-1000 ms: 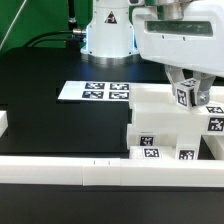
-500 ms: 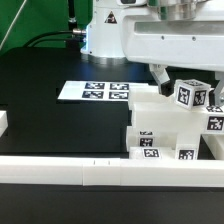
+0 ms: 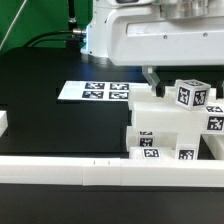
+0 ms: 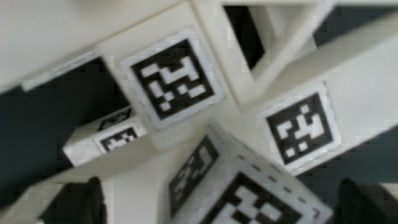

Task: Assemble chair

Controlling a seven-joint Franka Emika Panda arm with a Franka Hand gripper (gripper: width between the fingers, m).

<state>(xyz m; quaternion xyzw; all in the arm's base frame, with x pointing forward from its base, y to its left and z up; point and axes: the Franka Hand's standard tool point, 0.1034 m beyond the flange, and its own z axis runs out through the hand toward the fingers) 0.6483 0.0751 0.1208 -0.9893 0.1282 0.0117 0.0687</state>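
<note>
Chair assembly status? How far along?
Done: small tagged cube sits on the white chair parts clustered at the exterior view's right. In hand: nothing; gripper hangs open over the cube. Left: no finished chair shows; joints unclear.

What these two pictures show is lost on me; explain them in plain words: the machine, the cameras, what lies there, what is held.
The white machine is a robot arm whose job is to build a small chair. One picture comes from a camera standing off the arm. The other, the blurry close-up, comes from a camera on the arm's wrist.

On the black table lie a flat marker board, a long white border rail and the stacked white chair parts, with a small tagged cube on top. The black-and-white tags on those parts fill the close-up.

The gripper hangs just above the cube, jaws open, holding nothing.
</note>
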